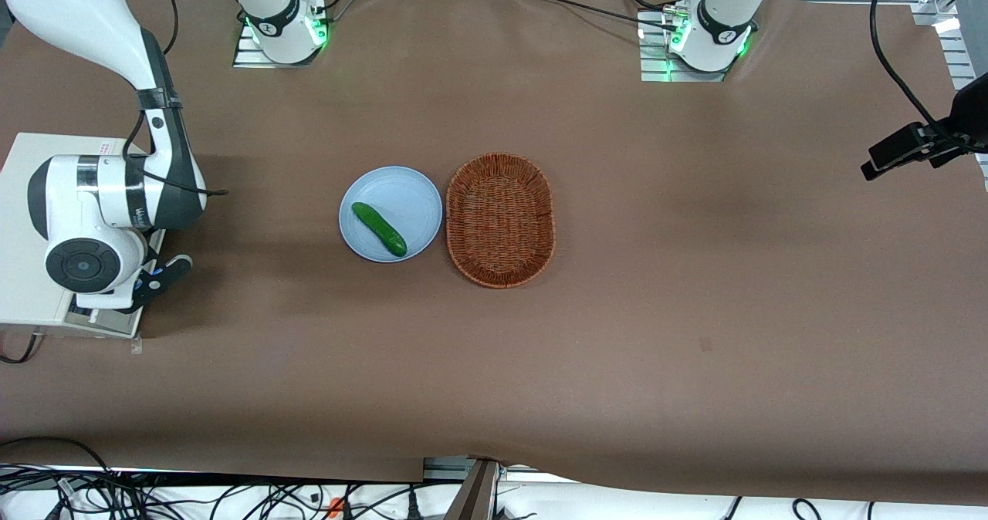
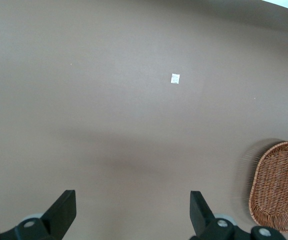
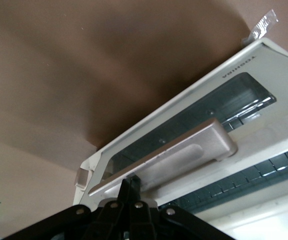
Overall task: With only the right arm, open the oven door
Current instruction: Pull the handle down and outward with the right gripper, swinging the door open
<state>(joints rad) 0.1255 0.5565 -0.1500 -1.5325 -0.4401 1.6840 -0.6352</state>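
Observation:
The cream-white toaster oven (image 1: 27, 196) stands at the working arm's end of the table. The right arm (image 1: 116, 196) hangs over it and hides most of the oven door in the front view. In the right wrist view the oven door (image 3: 194, 117) is swung partly away from the oven body, and rack bars (image 3: 264, 172) show in the gap. Its silver bar handle (image 3: 184, 152) faces the camera. My gripper (image 3: 132, 182) is shut, fingers pressed together, with the tips tucked between the handle bar and the door. In the front view the gripper (image 1: 158, 275) sits at the oven's front edge.
A light blue plate (image 1: 409, 188) with a green cucumber (image 1: 379, 228) lies mid-table, with a wicker basket (image 1: 500, 219) beside it; the basket also shows in the left wrist view (image 2: 279, 185). The parked arm's black gripper hangs at its own end of the table.

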